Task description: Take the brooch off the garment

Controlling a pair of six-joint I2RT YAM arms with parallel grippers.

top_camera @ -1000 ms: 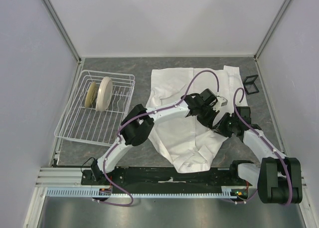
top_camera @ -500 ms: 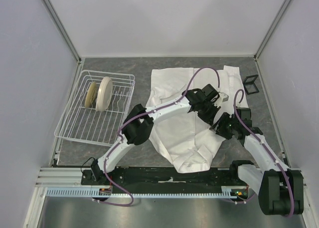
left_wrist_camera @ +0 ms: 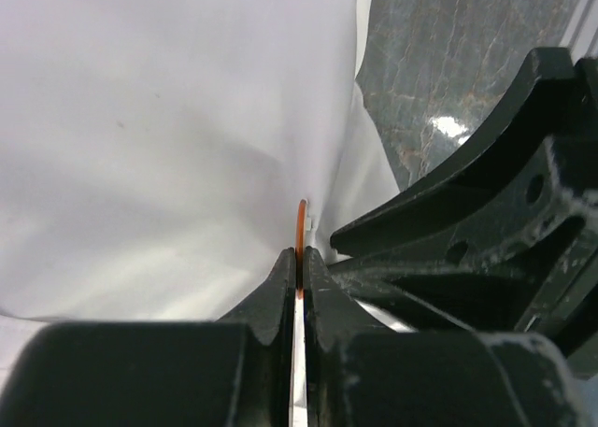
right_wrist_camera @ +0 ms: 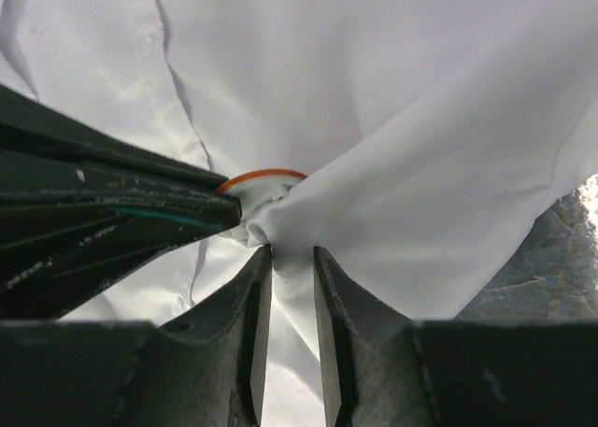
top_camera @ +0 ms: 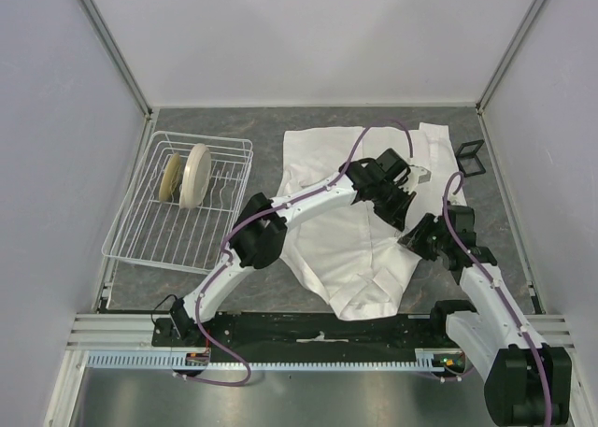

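Left wrist, left gripper [left_wrist_camera: 300,259] clamped on brooch [left_wrist_camera: 300,223] edge-on; right gripper [right_wrist_camera: 291,256] narrow, nipping garment [right_wrist_camera: 392,100] beside it

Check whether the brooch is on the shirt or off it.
On, it seems. The shirt bunches into the brooch, whose orange rim the left gripper pinches edge-on.

Bright even light nearly washes out the shirt [right_wrist_camera: 402,91]; close fingers [left_wrist_camera: 271,296] blur in wrist views.
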